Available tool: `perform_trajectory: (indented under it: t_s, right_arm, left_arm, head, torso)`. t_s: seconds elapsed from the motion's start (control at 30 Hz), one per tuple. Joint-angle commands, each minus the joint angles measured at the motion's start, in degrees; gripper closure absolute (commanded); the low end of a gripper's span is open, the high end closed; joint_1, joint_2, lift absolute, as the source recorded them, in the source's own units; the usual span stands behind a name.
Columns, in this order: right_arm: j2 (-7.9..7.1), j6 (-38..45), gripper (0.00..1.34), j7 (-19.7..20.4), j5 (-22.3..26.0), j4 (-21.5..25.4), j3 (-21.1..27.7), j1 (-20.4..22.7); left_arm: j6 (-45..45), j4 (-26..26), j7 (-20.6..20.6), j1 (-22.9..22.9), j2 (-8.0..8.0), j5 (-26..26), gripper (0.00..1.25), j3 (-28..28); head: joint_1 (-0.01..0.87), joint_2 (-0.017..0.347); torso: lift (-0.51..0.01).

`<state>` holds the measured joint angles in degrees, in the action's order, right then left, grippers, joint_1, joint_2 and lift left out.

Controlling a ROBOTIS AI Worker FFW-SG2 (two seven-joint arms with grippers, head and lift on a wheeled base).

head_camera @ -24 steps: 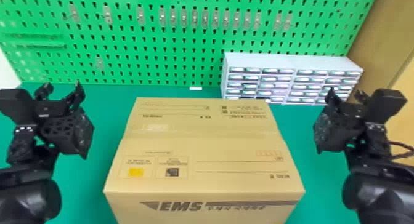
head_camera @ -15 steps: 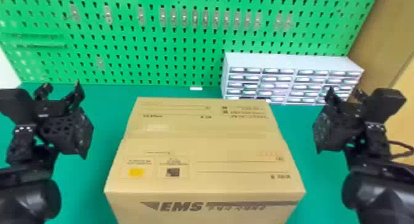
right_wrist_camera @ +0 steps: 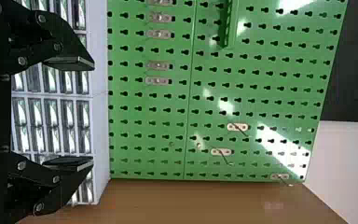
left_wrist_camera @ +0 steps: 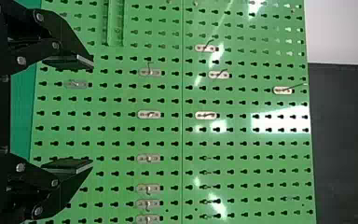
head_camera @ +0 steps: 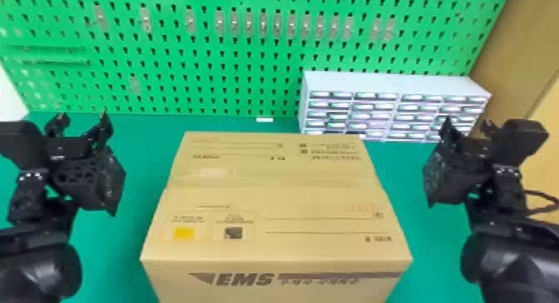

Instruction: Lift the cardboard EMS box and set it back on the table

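Observation:
The cardboard EMS box (head_camera: pixel 274 198) rests on the green table (head_camera: pixel 137 152), its printed top facing up and its lettered side toward me. My left gripper (head_camera: pixel 81 119) stands off the box's left side, apart from it. On the other side, my right gripper (head_camera: pixel 466 125) is likewise apart from the box. In the left wrist view, my left gripper (left_wrist_camera: pixel 93 113) has its two fingers wide apart with nothing between them. The right wrist view has my right gripper (right_wrist_camera: pixel 94 113) open and holding nothing.
Behind the box, a green pegboard (head_camera: pixel 199 77) with small metal hooks rises at the table's back. A white drawer cabinet (head_camera: pixel 391 83) stands at the back right, close behind the box's far right corner. A small white piece (head_camera: pixel 264 120) lies by the pegboard's foot.

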<state>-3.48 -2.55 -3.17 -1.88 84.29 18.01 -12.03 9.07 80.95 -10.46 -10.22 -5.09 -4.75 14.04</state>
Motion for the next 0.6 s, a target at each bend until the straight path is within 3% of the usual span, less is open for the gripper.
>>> perform_trajectory:
  t_s: [0.0,0.57]
  right_arm:
    - [0.41,-0.3,0.53,0.0,-0.6,0.0,0.5,0.0]
    - [0.67,-1.1,0.53,0.0,-1.5,0.0,0.4,0.0]
  left_arm:
    - [0.0,0.0,0.0,-0.1,0.0,-0.1,0.49,0.2]
    - [0.1,0.0,0.0,0.0,0.0,-0.1,0.49,0.1]
  head:
    - [0.678,-0.015]
    - [0.678,-0.015]
  torso:
    - [0.0]
    - [0.0]
